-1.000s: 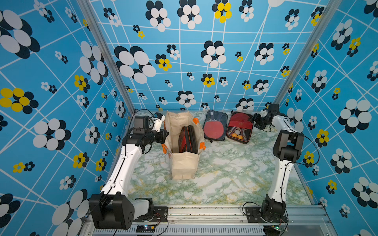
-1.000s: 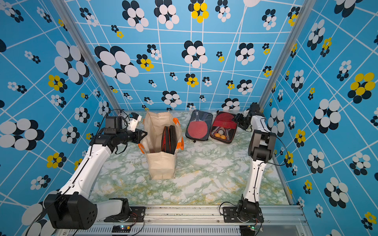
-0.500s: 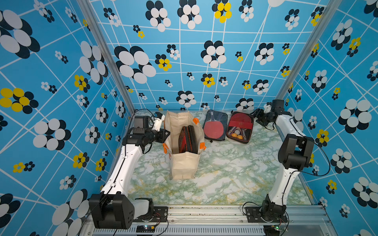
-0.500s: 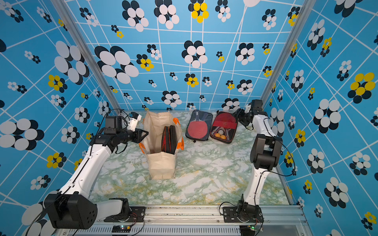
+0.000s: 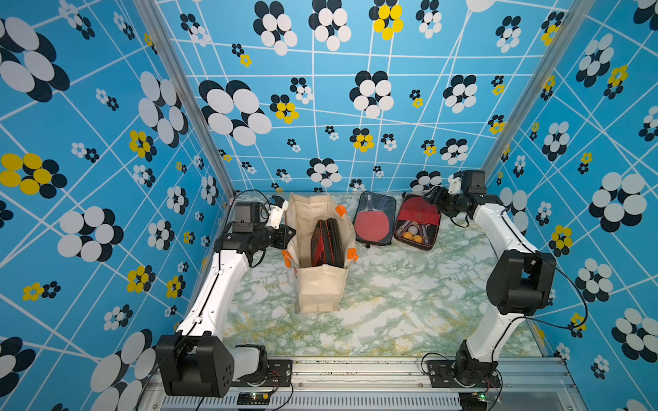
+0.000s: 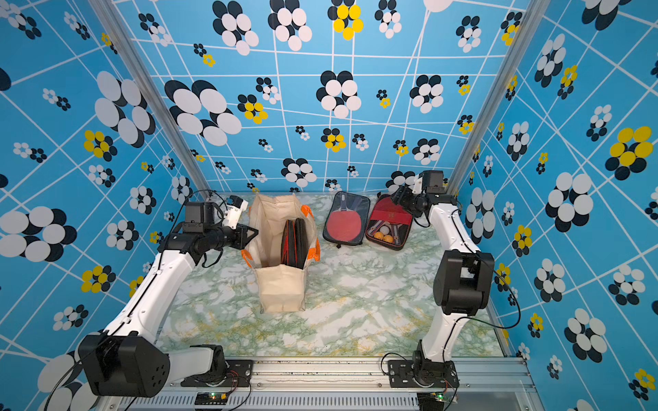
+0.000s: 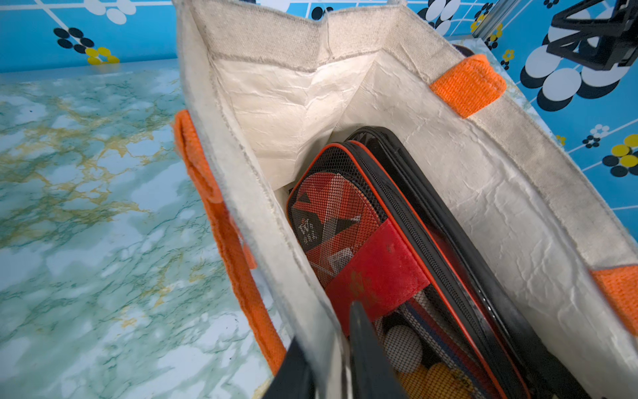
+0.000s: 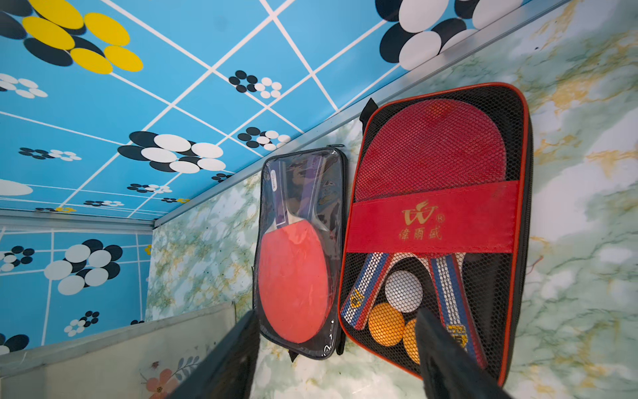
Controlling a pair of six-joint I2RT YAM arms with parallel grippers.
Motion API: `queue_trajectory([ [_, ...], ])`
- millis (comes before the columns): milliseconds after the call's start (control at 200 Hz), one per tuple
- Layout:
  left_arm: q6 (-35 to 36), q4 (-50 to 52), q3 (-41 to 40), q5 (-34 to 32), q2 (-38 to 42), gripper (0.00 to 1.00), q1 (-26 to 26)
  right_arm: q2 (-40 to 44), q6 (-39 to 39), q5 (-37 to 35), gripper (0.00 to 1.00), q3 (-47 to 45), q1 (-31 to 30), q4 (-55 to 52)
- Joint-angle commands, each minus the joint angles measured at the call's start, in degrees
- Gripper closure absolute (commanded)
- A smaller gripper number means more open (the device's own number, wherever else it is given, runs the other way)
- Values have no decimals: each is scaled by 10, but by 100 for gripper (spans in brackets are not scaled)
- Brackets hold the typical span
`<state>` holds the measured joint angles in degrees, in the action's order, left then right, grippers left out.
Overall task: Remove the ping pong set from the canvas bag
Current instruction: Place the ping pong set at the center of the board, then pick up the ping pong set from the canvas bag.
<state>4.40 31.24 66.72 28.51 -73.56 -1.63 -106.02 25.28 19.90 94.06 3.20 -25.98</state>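
In both top views the canvas bag stands at the table's 10 o'clock, with the ping pong set on edge inside. The left gripper meets its 9 o'clock wall; the right gripper hangs at 1 o'clock over a red case.

Left wrist: the left gripper has its jaws nipped onto the bag's wall.

Right wrist: the right gripper has its jaws wide apart, holding nothing.

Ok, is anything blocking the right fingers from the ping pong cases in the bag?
Sideways, yes: the wall of the canvas bag and its orange handle. From above, nothing visible: the mouth is open over the cases.
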Motion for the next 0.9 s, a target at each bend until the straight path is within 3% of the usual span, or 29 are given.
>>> queue_trajectory([
  [0,9,-1,-5,-1,-4,87,-4,33,-8,-19,27,-12,-24,0],
  [215,12,2,-5,10,-5,100,-6,69,-12,-37,27,-16,-67,-11],
  [895,25,5,-2,1,-2,100,-22,104,-24,-110,24,110,-255,-95],
])
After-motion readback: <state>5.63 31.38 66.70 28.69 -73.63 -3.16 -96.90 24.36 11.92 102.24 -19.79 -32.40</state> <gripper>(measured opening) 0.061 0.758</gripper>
